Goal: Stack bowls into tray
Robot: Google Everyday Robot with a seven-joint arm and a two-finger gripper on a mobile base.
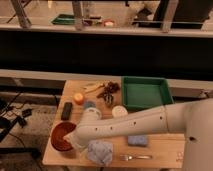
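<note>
White tubular arm (130, 125) stretched low across table, passing in front of green rectangular walled tray (146, 95). Gripper (72, 141) at rim of nested glossy reddish-brown bowls (60, 136), jaws spread wide. Bowls on table, well front-left of tray.

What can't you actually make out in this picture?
Camera view:
- Gripper, at the right rim of the bowls: largely hidden by the arm itself.
- How many bowls are nested: too blurred.
- Dark clutter beside the tray: too blurred to identify.
- Robot body: cut off by right edge.
</note>
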